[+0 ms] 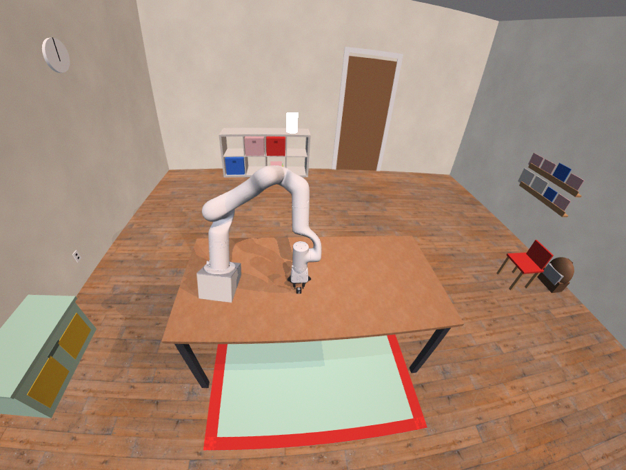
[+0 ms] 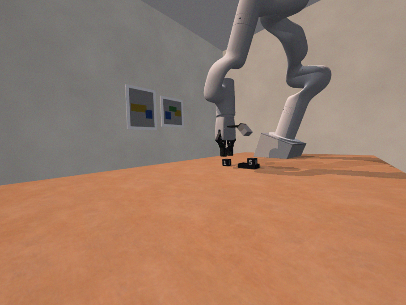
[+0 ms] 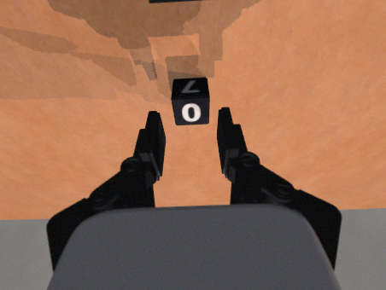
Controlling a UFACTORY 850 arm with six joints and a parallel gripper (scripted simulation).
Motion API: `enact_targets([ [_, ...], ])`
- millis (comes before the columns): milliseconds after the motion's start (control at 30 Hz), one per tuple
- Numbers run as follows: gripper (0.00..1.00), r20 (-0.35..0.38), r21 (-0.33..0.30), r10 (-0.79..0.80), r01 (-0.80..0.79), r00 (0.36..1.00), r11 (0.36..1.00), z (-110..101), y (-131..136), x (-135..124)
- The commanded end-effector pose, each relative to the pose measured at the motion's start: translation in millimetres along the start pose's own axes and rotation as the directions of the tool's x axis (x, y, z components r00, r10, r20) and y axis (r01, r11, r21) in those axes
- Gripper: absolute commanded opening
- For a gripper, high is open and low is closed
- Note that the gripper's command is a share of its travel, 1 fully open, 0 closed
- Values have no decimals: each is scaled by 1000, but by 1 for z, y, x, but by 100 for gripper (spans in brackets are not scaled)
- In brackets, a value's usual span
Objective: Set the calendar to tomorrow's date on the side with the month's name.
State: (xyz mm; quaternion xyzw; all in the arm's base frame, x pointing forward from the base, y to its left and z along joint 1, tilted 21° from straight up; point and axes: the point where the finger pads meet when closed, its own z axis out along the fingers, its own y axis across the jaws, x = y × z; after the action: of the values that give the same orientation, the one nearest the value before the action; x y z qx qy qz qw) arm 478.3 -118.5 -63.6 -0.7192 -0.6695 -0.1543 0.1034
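A black cube (image 1: 298, 291) (image 2: 226, 162) (image 3: 190, 112) lies loose on the table, beside the tray. In the wrist view its top shows 0 and a side shows a 7; the exterior view shows 1 on another side. The black tray (image 2: 243, 165) stands on the table; only its dark edge (image 3: 175, 1) shows at the top of the wrist view. A second black cube (image 2: 251, 161) stands in the tray, with 5 on one side. My gripper (image 1: 298, 285) (image 2: 226, 155) (image 3: 190, 123) points down above the loose cube, its fingers apart and empty. The gripper hides the tray in the top view.
The wooden table (image 1: 374, 288) (image 2: 196, 229) carries the white base block (image 1: 216, 285) (image 2: 273, 146) of the arm at its left in the top view. Shadows of the arm fall across the table around the tray.
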Motion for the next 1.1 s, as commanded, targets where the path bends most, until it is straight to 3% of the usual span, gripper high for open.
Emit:
enact_targets([
  [0,47,1,-2,0,0,1000,1000,1,1,0],
  [1067,47,1,-2,0,0,1000,1000,6,1,0],
])
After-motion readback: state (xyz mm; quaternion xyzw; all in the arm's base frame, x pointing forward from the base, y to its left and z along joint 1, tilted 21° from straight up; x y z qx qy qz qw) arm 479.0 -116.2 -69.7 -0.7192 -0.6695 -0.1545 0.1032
